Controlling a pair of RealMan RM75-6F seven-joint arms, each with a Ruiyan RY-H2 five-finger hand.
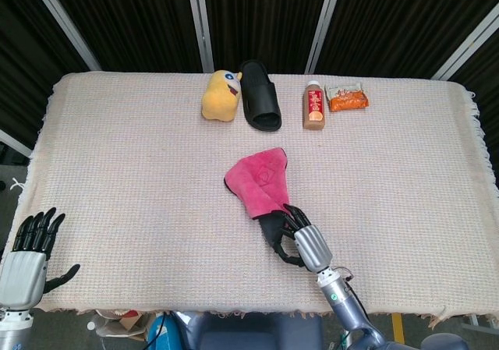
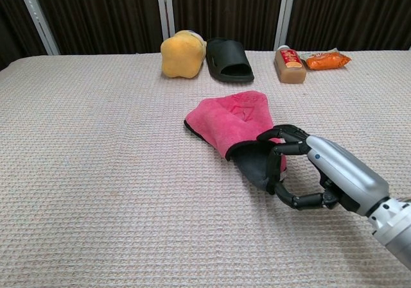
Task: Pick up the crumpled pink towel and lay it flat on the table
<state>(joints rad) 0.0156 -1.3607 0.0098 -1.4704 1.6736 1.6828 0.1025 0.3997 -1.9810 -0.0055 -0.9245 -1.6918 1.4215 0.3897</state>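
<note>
Tabletop: pink towel (image 1: pixel 259 180) runs lengthwise toward right hand (image 1: pixel 300 243).

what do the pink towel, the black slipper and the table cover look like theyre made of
Pink towel: soft, plush cloth, probably microfibre, matte, with a dark underside showing where the right hand grips it.
Black slipper: smooth moulded foam or rubber, slight sheen.
Table cover: woven waffle-texture fabric, cream, with fringed edges in the head view.
</note>
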